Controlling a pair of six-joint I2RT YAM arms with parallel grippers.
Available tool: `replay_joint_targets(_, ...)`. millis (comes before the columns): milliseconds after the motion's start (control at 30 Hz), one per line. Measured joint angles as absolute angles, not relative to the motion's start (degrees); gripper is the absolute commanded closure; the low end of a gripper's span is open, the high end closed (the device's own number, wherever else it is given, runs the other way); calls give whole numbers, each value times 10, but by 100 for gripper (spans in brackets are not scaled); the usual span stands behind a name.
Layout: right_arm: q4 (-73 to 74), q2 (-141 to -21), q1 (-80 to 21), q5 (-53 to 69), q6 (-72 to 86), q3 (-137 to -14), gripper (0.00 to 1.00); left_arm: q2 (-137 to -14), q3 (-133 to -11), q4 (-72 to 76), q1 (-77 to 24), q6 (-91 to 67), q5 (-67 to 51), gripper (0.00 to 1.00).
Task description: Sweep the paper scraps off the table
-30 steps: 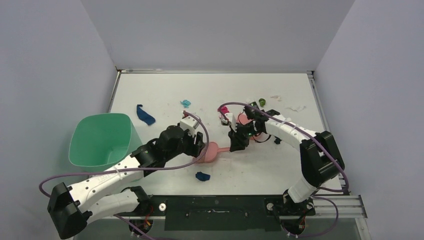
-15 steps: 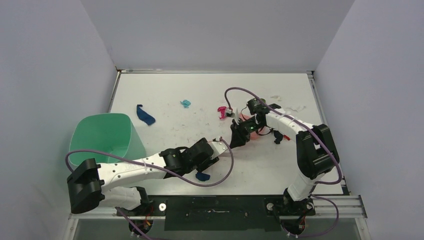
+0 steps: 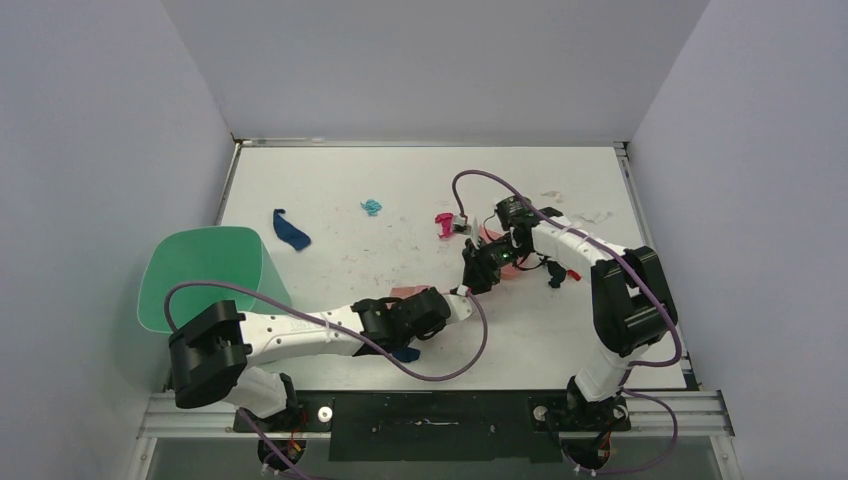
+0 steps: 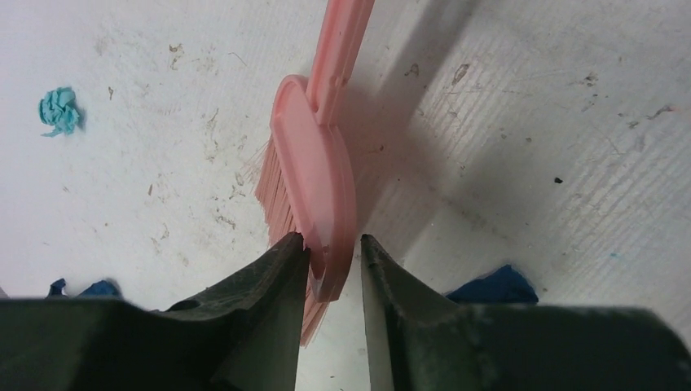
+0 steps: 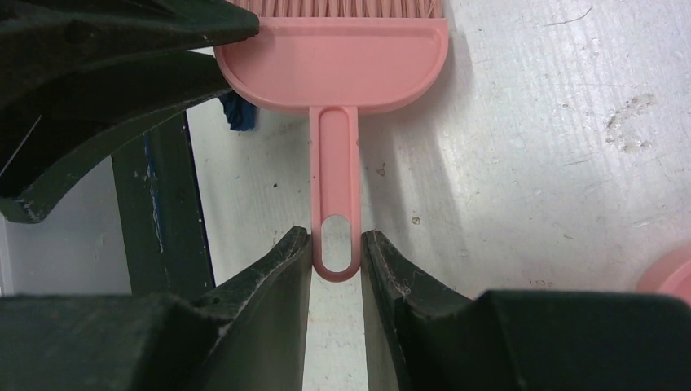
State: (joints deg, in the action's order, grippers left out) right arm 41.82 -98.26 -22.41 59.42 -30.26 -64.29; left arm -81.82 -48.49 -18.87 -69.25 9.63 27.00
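The pink hand brush (image 3: 403, 291) lies between my grippers. My left gripper (image 4: 332, 244) is closing on the end of the brush head (image 4: 314, 179), at front centre in the top view (image 3: 412, 298). My right gripper (image 5: 336, 236) is shut on the tip of the brush handle (image 5: 334, 244), in the top view (image 3: 472, 282). Paper scraps lie on the white table (image 3: 330, 180): dark blue (image 3: 290, 232), teal (image 3: 371, 207), magenta (image 3: 443, 221), and dark blue (image 3: 405, 353) under my left arm. The teal one (image 4: 59, 111) and a blue one (image 4: 497, 285) show in the left wrist view.
The mint-green bin (image 3: 200, 275) stands at the left edge beside my left arm. The pink dustpan (image 3: 500, 252) lies partly under my right arm. A small black scrap (image 3: 555, 280) and white scraps (image 3: 598, 215) lie on the right.
My left arm has dropped and stretched low along the table's front, its gripper staying at the brush head. The right gripper has shifted slightly with the handle.
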Motion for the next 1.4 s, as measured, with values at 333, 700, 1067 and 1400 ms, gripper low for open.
replay_joint_targets(333,415,-983,-217,619,-301,-645,86,-827,-484,-182,-702,133,291,100)
replay_joint_targets(700,529,-978,-184,667,-377,-731,17,-721,-484,-208,-675,138,272,100)
replay_joint_targets(1067,676,-821,-154,633,-600,-816,3,-601,-506,-263,-535,92,53,100)
replay_joint_targets(1400,572,-736,-228,572,-558,-771,12,-603,-520,-281,-531,55,-115,100)
